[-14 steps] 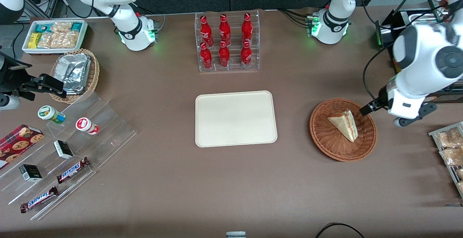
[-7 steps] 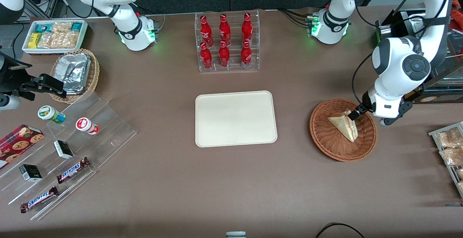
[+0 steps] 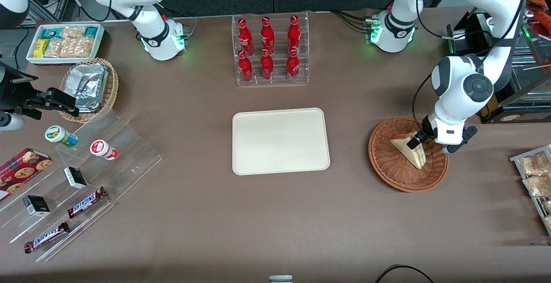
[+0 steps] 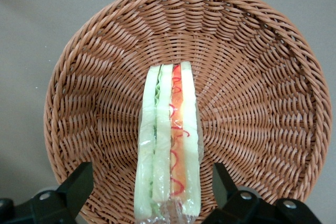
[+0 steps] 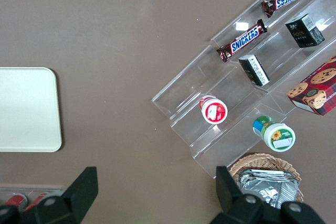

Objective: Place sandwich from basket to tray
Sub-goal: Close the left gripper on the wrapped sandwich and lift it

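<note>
Hovering over the sandwich [image 4: 169, 145] in the basket [image 4: 262, 61], end effector [image 4: 152, 192] open astride it; we judged a straight descent best, fingers [image 4: 79, 182] at nine and three o'clock.

End effector [image 3: 414, 140] seemingly hides sandwich [image 3: 409, 150] corner.

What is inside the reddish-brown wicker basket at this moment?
Only the sandwich lies in the basket, standing on edge. The open gripper hovers above it, fingers either side. The weave under the sandwich is hidden.
</note>
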